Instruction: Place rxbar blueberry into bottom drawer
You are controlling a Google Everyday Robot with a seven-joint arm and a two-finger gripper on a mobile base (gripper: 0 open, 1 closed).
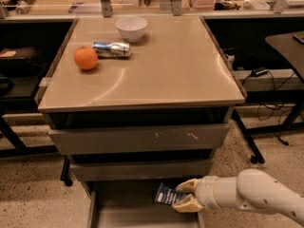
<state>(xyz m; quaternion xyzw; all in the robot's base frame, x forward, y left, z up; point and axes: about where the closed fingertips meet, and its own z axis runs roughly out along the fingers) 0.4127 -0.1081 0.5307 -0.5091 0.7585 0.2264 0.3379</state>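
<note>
My gripper (183,195) comes in from the lower right on a white arm and is shut on the rxbar blueberry (166,195), a small dark navy wrapper with light print. It holds the bar just above the right rear part of the bottom drawer (137,213), which is pulled out below the cabinet and shows a plain grey floor. The bar sits just under the front of the middle drawer (142,170).
The top drawer (140,139) is shut, with a scuffed front. On the tan cabinet top (180,65) are an orange (86,58), a silvery-blue can (111,48) lying on its side and a white bowl (131,28). Dark tables stand on both sides.
</note>
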